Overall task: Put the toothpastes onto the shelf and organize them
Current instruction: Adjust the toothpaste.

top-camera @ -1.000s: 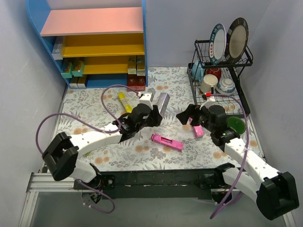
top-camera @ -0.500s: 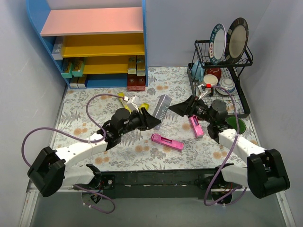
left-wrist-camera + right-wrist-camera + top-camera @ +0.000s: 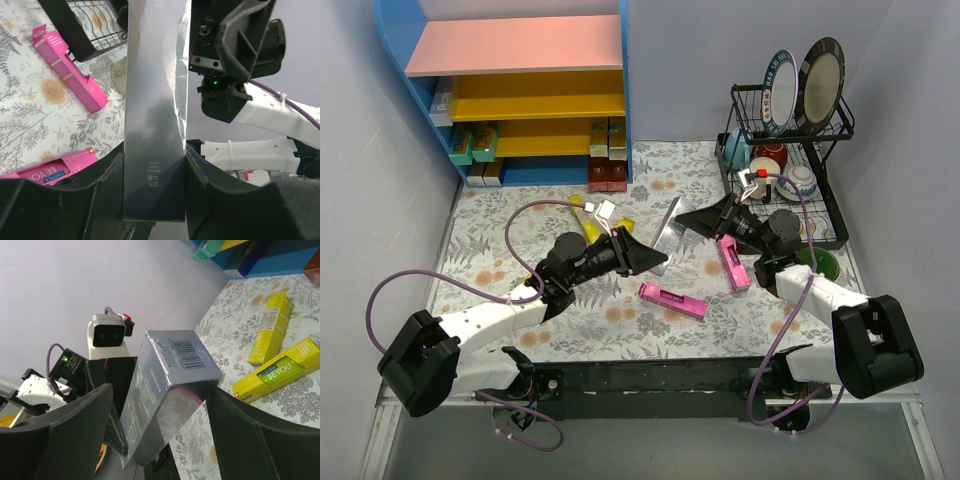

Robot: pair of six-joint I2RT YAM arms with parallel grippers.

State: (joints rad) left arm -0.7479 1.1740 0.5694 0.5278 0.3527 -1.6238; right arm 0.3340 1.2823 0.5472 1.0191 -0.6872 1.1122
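My left gripper [image 3: 640, 256] [image 3: 154, 156] is shut on the near end of a silver toothpaste box [image 3: 668, 226] [image 3: 157, 95], held off the table and pointing right. My right gripper [image 3: 696, 221] [image 3: 160, 390] is open, with its jaws on either side of the same silver box's [image 3: 162, 390] far end; the left jaw stands clear and the right one is close to a corner. Two pink toothpastes [image 3: 672, 299] [image 3: 734, 266] and yellow ones [image 3: 588, 216] [image 3: 270, 332] lie on the floral mat. The shelf [image 3: 515, 48] stands at the back left with several boxes [image 3: 608, 138] on its lower boards.
A black wire dish rack [image 3: 790, 128] with plates, cups and bowls stands at the back right, just behind my right arm. A green bowl [image 3: 818, 263] sits beside that arm. Walls close in on both sides of the mat.
My left gripper swung the silver box up and toward the right. My right gripper came left to the box's far end and its jaws have narrowed slightly around it.
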